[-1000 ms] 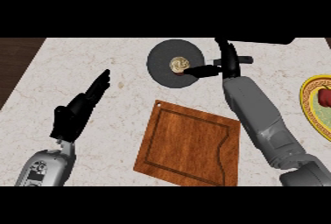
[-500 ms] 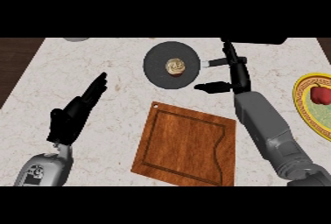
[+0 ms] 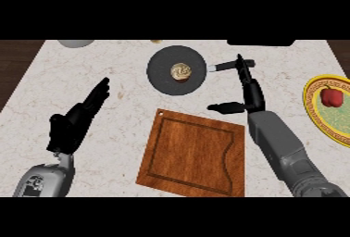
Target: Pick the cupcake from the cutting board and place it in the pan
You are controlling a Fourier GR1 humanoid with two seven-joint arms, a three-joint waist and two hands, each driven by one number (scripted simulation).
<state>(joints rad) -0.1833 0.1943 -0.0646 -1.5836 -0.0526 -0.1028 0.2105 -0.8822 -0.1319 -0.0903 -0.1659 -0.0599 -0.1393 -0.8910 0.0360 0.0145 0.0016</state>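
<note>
- We found the cupcake [image 3: 181, 71] sitting in the middle of the dark pan [image 3: 166, 82], near the far edge of the counter [image 3: 116, 65].
- The cutting board [image 3: 195, 157] lay near the front edge, with nothing on it.
- The right hand [image 3: 249, 90] was spread wide, fingers straight, over the pan's handle [image 3: 220, 67], holding nothing.
- The left hand [image 3: 75, 121] rested open toward the left edge, fingers straight.
- A yellow-rimmed plate [image 3: 315, 111] with a red pepper [image 3: 332, 96] sat at the right edge.

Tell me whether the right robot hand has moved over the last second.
Yes. The right robot hand has drawn back from the pan, where the cupcake sits, and is now open beside the pan's handle, above the cutting board's far corner.
</note>
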